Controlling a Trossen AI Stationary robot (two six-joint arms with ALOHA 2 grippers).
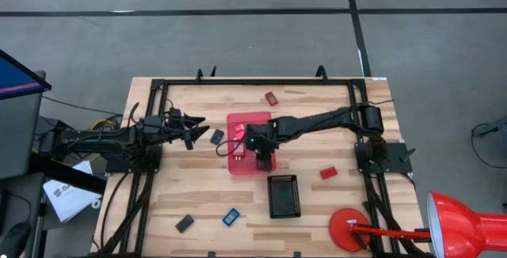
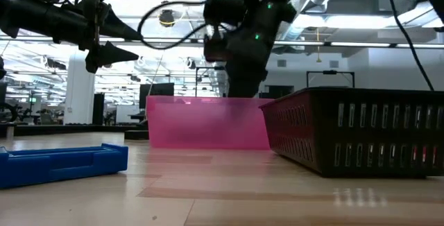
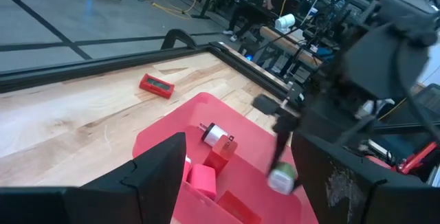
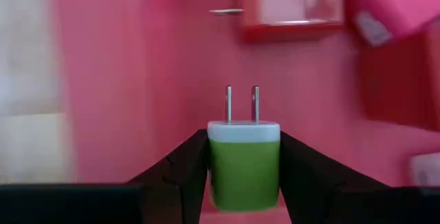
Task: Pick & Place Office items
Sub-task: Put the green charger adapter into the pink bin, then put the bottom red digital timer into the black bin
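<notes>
Holding a green plug block (image 4: 244, 161) clamped in the right tool (image 4: 244, 172) above the pink tray (image 1: 236, 165); left tool (image 1: 192, 129) parted, waiting beside. Risk: a high release may bounce the piece onto the tabletop (image 1: 198, 202).

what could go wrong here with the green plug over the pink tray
The right end effector holds the green plug only by its sides, prongs pointing away, so it may twist or slip on release.

The pink tray already holds a silvery-white plug and red pieces; the green plug may land on one and tip out.

The left end effector hangs open beside the tray, near the right arm, so the two may collide.
</notes>
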